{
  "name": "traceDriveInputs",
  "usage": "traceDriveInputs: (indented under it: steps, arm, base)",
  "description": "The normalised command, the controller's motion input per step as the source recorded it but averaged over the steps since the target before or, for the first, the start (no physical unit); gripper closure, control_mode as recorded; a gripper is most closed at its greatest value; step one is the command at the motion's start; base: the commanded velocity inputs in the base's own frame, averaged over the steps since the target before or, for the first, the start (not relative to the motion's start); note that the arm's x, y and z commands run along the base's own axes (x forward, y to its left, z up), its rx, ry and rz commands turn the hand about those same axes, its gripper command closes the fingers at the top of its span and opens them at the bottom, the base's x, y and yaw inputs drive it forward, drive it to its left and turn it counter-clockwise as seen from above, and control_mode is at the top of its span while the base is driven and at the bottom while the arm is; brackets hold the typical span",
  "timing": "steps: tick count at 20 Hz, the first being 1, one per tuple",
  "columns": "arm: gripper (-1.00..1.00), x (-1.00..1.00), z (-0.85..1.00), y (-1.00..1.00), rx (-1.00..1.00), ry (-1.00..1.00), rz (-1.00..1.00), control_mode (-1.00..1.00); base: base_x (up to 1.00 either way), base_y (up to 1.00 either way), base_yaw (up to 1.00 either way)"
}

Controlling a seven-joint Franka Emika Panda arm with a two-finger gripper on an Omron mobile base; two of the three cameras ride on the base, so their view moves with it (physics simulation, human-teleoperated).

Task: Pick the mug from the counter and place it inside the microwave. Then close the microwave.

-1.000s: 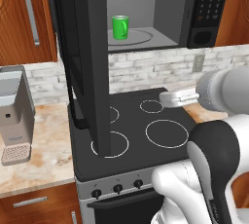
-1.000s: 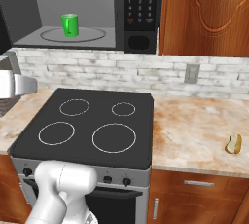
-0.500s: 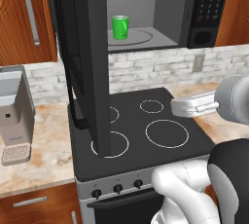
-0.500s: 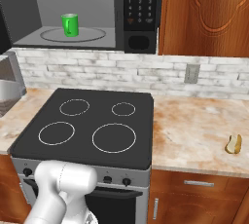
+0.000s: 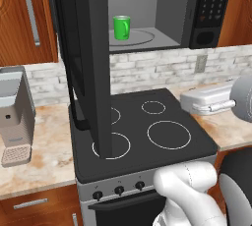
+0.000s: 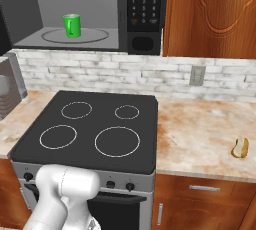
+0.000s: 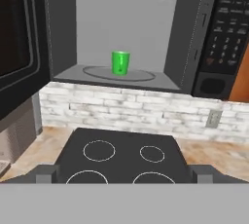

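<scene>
Mug [image 5: 121, 27]: upright on the round glass turntable [image 6: 75, 36] inside the microwave [image 7: 204, 38], near the middle of the cavity, touched by nothing
Microwave door [image 5: 86, 58]: swung fully open, hanging out over the near left of the stovetop [image 6: 90, 131]; the left base view shows it edge-on, the hand view shows its dark window at the far left
Gripper [image 7: 124, 174]: fingers spread wide and empty; the two tips [image 7: 46, 173] stand far apart at the bottom of the hand view, facing the open cavity from well back
Arm: in the left base view its white hand section [image 5: 209, 99] lies over the right counter [image 6: 200, 134], just beside the stove
Keypad panel [image 6: 145, 4]: right of the cavity, white markings plain in the right base view
Coffee machine [image 5: 15, 114]: on the left counter in the left base view
Food item [image 6: 240, 148]: small brown-and-yellow piece on the far right counter in the right base view
</scene>
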Motion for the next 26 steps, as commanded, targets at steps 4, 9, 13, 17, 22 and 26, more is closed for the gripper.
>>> traceDriveInputs:
  steps: [4,9,13,17,22,26]
  arm:
    - [-1.0,-0.29,0.02,0.0,0.0,-0.2,0.0,-1.0]
    - [-1.0,-0.43,0.0,0.0,0.0,-0.21,0.0,-1.0]
    - [-1.0,-0.37,0.06,0.1,0.0,-0.11,0.0,-1.0]
    - [-1.0,-0.51,0.15,0.13,0.0,-0.07,0.0,-1.0]
    - [-1.0,-0.44,0.18,0.13,0.0,-0.01,0.0,-1.0]
    - [-1.0,-0.35,0.01,0.25,0.0,0.0,0.0,-1.0]
  base:
    - [0.0,0.0,0.0]
    - [0.0,0.0,0.0]
    - [0.0,0.0,0.0]
    - [0.0,0.0,0.0]
    - [0.0,0.0,0.0]
    - [0.0,0.0,0.0]
